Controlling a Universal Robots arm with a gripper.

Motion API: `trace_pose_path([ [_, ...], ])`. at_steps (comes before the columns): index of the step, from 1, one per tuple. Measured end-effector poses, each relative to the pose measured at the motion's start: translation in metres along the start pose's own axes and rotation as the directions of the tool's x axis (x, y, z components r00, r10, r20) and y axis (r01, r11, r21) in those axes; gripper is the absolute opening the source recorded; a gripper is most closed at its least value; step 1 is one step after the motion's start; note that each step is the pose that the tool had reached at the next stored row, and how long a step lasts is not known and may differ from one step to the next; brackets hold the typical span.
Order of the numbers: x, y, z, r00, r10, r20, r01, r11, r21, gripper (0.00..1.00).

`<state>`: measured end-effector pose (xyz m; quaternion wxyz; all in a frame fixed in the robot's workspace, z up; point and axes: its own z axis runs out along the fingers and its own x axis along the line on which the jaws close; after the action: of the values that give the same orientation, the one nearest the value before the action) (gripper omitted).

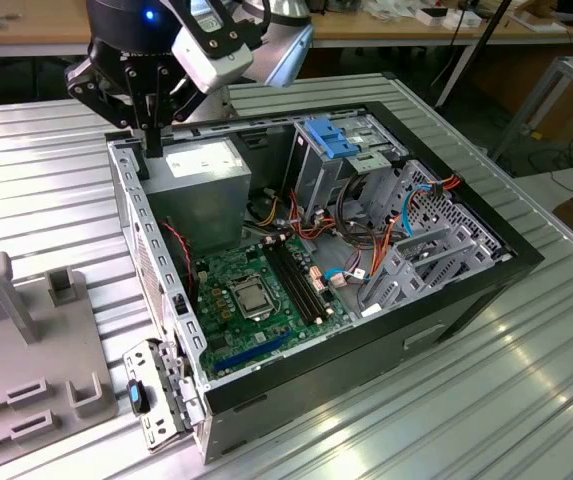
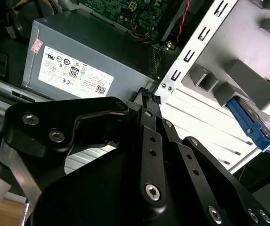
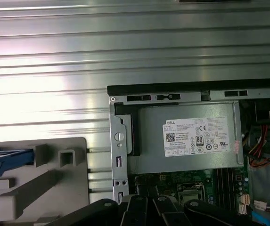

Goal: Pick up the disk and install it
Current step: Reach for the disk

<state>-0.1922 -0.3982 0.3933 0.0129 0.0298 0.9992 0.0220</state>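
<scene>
**While the gripper hangs at the case corner, the disk lies on the fixture**

Where the exterior view takes in the bench, count one arm and one gripper (image 1: 152, 140). It is poised over the corner of the one open computer case (image 1: 446, 310), at the power supply (image 1: 201, 180) end. Tips are just beside the case rim.

Tool state: two fingers (image 2: 150, 125), drawn together at the tips in the second wrist view. No gap shows between them and nothing is held.

One disk (image 3: 7, 159). In both wrist views it shows as a bright blue rail (image 2: 247, 123) on the single grey fixture (image 1: 26, 370). It lies beside the fixture's raised blocks, outside the case. It is apart from the fingertips and untouched. How it is seated on the fixture I cannot tell.

Inside the case, exterior view:
- one green motherboard (image 1: 246, 300) on the floor of the case
- one lighter blue ribbed bracket (image 1: 328, 138) atop the drive cage at the far end
- red, orange and thin blue cables, bundled between the board and the cage, too tangled to count

One label sits on the power supply, seen in both wrist views. Case and fixture stand side by side on one ribbed metal table (image 1: 526, 400), the fixture toward the exterior view's left.
</scene>
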Motion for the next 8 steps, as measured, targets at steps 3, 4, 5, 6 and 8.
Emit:
trace_pose_path([
  [3, 0.0028, -0.0002, -0.0001, 1.0000, 0.000, 0.0000, 0.000, 1.0000, 0.0000, 0.11],
  [4, 0.0036, -0.0002, -0.0001, 1.0000, -0.001, -0.0001, 0.001, 1.0000, 0.0000, 0.11],
  [5, 0.0055, -0.0003, -0.0002, 1.0000, -0.001, -0.0001, 0.001, 1.0000, -0.0001, 0.11],
  [6, 0.0068, -0.0004, -0.0002, 1.0000, -0.001, -0.0001, 0.001, 1.0000, -0.0001, 0.11],
  [8, 0.0086, -0.0005, -0.0003, 1.0000, -0.001, -0.0001, 0.001, 1.0000, -0.0002, 0.11],
])
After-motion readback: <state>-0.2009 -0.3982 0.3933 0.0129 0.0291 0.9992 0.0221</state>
